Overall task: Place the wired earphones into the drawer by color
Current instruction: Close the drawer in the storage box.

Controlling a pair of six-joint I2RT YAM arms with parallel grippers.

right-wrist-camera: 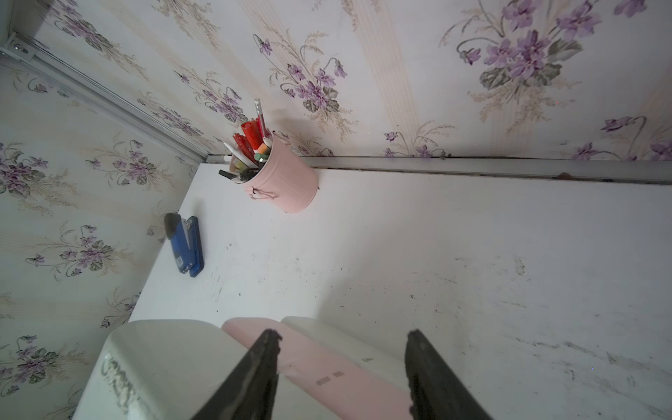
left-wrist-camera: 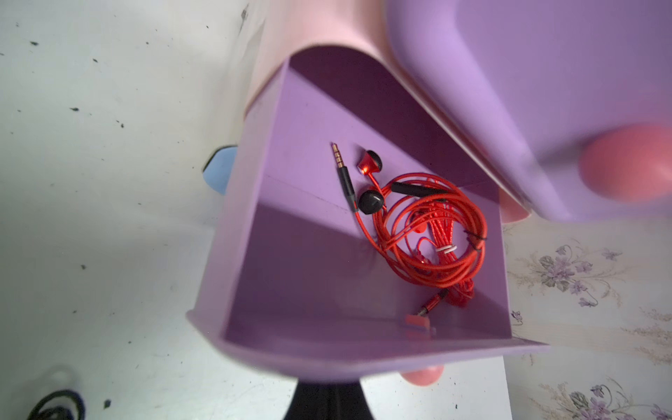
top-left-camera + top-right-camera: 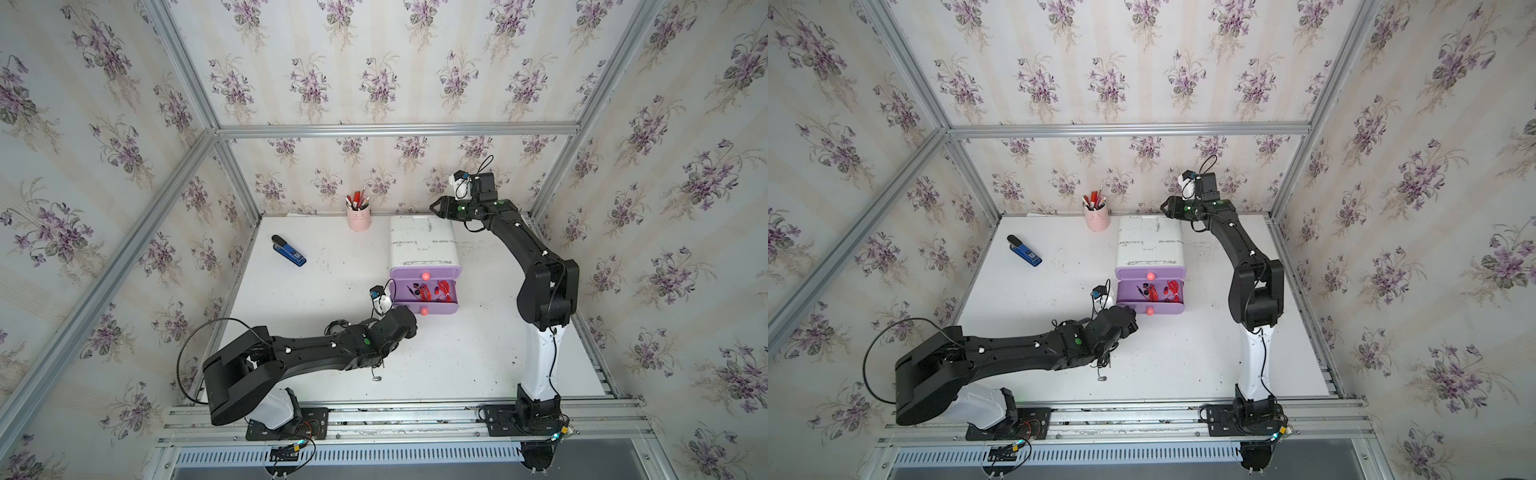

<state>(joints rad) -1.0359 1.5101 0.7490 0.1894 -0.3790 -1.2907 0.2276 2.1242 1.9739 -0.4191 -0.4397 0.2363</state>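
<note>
While my left jaws are closed with nothing visible between them, they sit just in front of the open drawer [image 3: 426,308], beside its pink knob [image 3: 424,311]. Whether they touch the drawer front I cannot tell.

Right jaws: standing apart, empty, raised over the rear corner of the drawer unit [image 3: 422,243], close to the back wall.

Open drawer: purple, second from the top of the unit, pulled out towards me.

Contents: red earphones [image 2: 432,232], cable loosely coiled, with dark-faced earbuds and a plug lying beside the coil. In both top views they show as two red bundles side by side on the drawer floor.

Upper drawer [image 3: 440,272]: purple, pushed in, pink knob at its middle.

Blue drawer [image 2: 220,169]: only a light-blue corner shows beneath the open drawer in the left wrist view.

Worktop [image 3: 324,299]: white, speckled with dark marks.

Pen cup [image 3: 358,219]: pink, upright, full of pens, against the back wall near the unit.

Stapler [image 3: 289,250]: blue and black, lying flat, well apart from the unit on my left side.

Black cable [image 2: 54,407]: loops at the edge of the left wrist view, on the worktop; what it belongs to I cannot tell.
</note>
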